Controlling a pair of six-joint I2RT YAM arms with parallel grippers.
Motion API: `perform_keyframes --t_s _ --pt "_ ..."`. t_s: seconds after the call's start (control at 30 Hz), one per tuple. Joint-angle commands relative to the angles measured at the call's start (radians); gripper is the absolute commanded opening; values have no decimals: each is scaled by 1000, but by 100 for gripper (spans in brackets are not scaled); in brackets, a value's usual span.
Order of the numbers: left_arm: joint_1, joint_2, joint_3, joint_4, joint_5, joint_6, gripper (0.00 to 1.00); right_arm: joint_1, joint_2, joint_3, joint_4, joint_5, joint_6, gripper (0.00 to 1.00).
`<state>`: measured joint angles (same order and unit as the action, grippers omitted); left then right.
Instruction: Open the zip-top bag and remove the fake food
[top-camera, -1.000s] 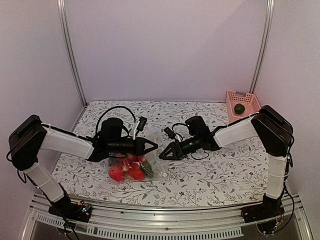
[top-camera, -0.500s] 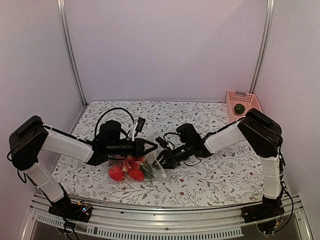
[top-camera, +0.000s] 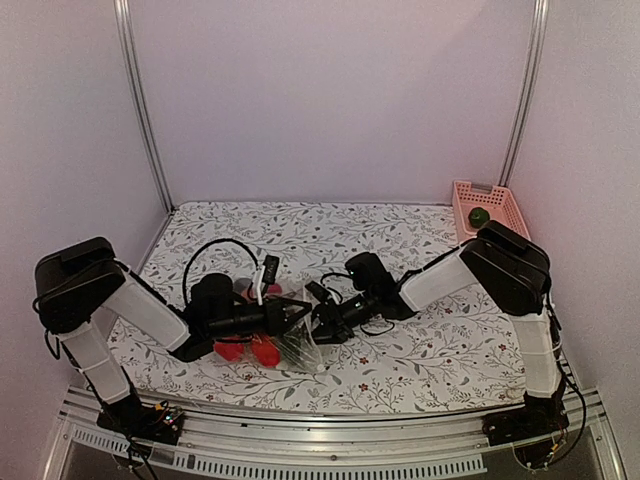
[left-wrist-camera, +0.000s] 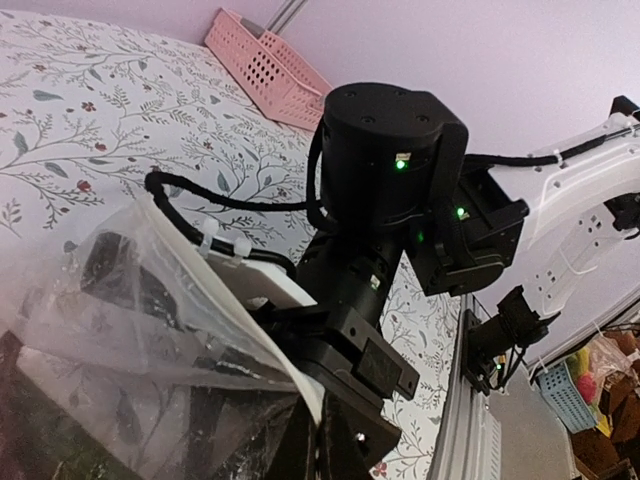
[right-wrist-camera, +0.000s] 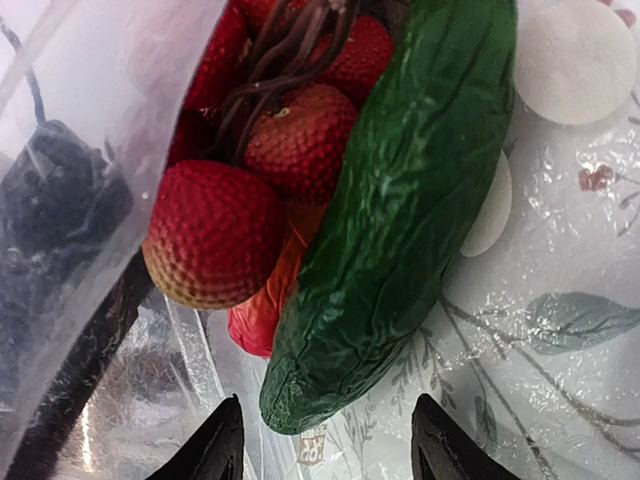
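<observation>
Pale lilac walls enclose a leaf-print tablecloth (top-camera: 440, 350), with a pink basket (top-camera: 497, 205) at its far right corner. Crinkled film of the zip-top bag (top-camera: 303, 342) lies beside the left gripper (top-camera: 293, 313) tips in its wrist view; its jaws are clamped on the bag's upper edge. The right gripper (right-wrist-camera: 330, 445) stands partly open at the bag's mouth, holding nothing, just short of the fake food (right-wrist-camera: 215, 235) inside.

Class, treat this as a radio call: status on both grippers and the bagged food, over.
Left gripper shut on zip-top bag. Right gripper open, just short of green cucumber. Fake food inside bag. Nothing in the way.
</observation>
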<state>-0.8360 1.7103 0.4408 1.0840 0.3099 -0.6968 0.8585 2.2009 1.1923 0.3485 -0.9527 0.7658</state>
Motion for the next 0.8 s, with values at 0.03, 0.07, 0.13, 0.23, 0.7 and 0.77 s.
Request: perform_keyframes --t_s 0.03,0.07,0.13,0.23,0.7,0.77 --pt "-8 110 -69 297 -56 -65 0 10 40 14 50 -4 40 57" --pt "-8 125 -72 322 -58 -72 0 12 41 13 55 -2 45 57" --pt "-9 148 -69 338 -61 -76 0 15 44 15 68 4 55 57" --pt "-12 160 -63 342 -68 -76 0 17 55 17 84 19 76 57" --pt "-15 159 -80 452 6 -93 0 19 94 48 125 107 122 54" --pt "-22 127 -67 398 9 -86 0 19 84 38 133 126 114 56"
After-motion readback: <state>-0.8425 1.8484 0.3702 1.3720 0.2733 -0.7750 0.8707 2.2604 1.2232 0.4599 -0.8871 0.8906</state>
